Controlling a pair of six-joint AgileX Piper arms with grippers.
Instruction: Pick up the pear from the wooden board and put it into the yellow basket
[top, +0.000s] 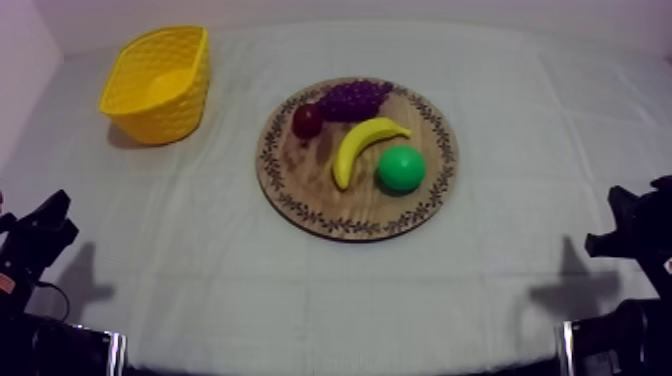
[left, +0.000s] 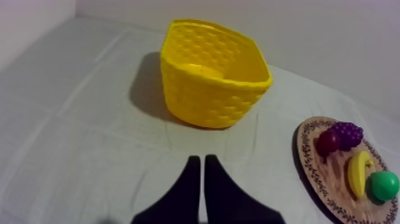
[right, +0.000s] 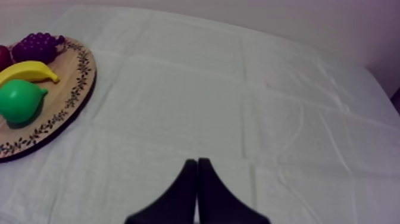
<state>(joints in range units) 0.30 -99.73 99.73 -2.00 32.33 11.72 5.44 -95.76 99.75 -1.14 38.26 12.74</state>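
Green and rounded, the toy pear (top: 401, 168) lies on the wooden board (top: 300, 185), at the board's right side in the top view. It sits just beside the lower curve of the banana (top: 362, 145), which lies across the middle of the board. The bunch of grapes (top: 355, 98) occupies the far part of the board, with the small red fruit (top: 307, 120) touching or nearly touching it on the left. The board is round with a patterned rim and lies flat near the middle of the bench (top: 200, 280), on the grey-white cloth.

The yellow basket (top: 180, 110) stands upright at the far left of the bench, well apart from the board, open side up.

The left tool (left: 201, 164) hangs over bare cloth on the near side of the basket. Its two black fingers are pressed together into a narrow wedge and pinch nothing.

The right tool (right: 197, 164) hangs over bare cloth, with the board and the pear well off to one side. Its fingers are likewise pressed together and pinch nothing.

In the top view, both arms sit low at the left and right edges, well apart from the board.
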